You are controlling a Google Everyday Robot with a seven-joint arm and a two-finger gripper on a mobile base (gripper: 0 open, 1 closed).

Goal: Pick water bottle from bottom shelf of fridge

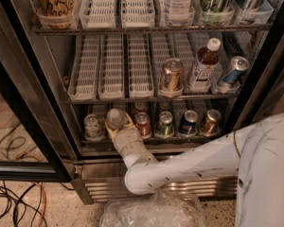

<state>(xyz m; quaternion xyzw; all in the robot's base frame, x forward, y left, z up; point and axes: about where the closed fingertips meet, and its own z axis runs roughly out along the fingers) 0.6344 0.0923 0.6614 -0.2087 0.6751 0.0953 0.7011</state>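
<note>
The fridge (54, 86) fills the view, its black-framed door (19, 141) swung open at the left. The robot's white arm (194, 167) comes in from the lower right corner and reaches across the louvred base grille (189, 187) to the bottom shelf (154, 140).

A crumpled clear plastic bag (151, 212) lies on the floor by the grille, and cables (12, 205) trail at the lower left.

The middle shelf (113, 70) has empty white lanes along its left half. Toward its right end stand a gold can (171, 74), a brown-liquid bottle (203, 63) with a white cap, and a blue-and-silver can (233, 70) that leans.

Along the front edge of the bottom shelf, from the left end, stand a whitish patterned can with a silvery top, the water bottle (116, 118), a red can (142, 123), a green can (164, 124), a blue can (187, 122) and a copper can (210, 121). More cans show dimly behind the red and green ones.

The water bottle stands upright in the second lane from the left, clear, with a pale cap. The gripper (118, 129) is right at it, its tan end against the bottle's lower body. Whether it is clamped on the bottle or only around it cannot be told.
</note>
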